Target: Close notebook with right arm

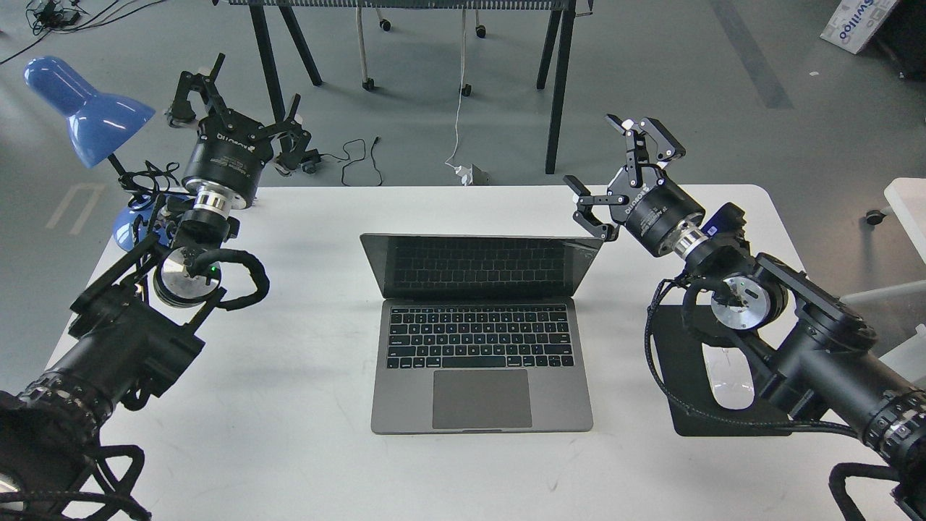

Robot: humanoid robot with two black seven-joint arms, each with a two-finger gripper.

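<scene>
A: Logged largest first. White rounded matte table (304, 405); the slim grey metal notebook (481, 376) sat at its centre, lid up, black screen tilted back, with a crack at the screen's right top corner.

B: Arms?

A: Black right arm (810, 340) came in right of the notebook, over a flat black mouse pad (676, 376) carrying a glossy white mouse (731, 380). Its open-frame right gripper (615, 177) was spread wide, empty, just beside the lid's right top corner, apparently not touching. Left gripper (242, 105) also spread, empty, well left of the notebook near a glossy blue lamp (87, 108).

B: Risks?

A: My judgement: a finger tip pressing the cracked glass could worsen it; pushing at one corner could twist the thin lid or skid the smooth metal base across the table. The cable loop might drag the mouse.
</scene>
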